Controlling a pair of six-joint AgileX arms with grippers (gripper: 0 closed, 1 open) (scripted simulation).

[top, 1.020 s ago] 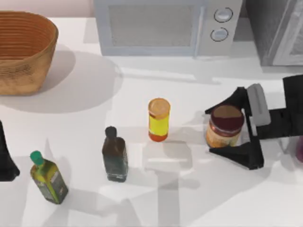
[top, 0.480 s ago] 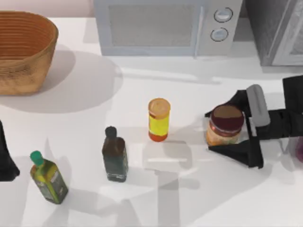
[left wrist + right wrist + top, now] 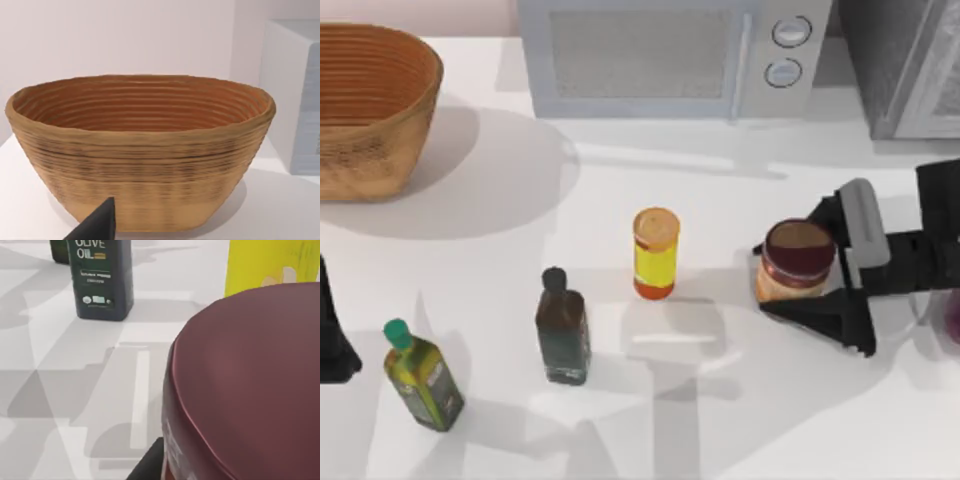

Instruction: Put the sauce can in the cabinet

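Near the counter's right edge, the right tool (image 3: 798,277) is clamped on the sauce can (image 3: 795,262); lifting and carrying it to the cabinet (image 3: 905,65) remain.

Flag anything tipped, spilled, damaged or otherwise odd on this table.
Nothing stands out. The sauce can stands upright between the right gripper fingers; the yellow container, dark bottle and green-capped bottle are upright too, with no spills.
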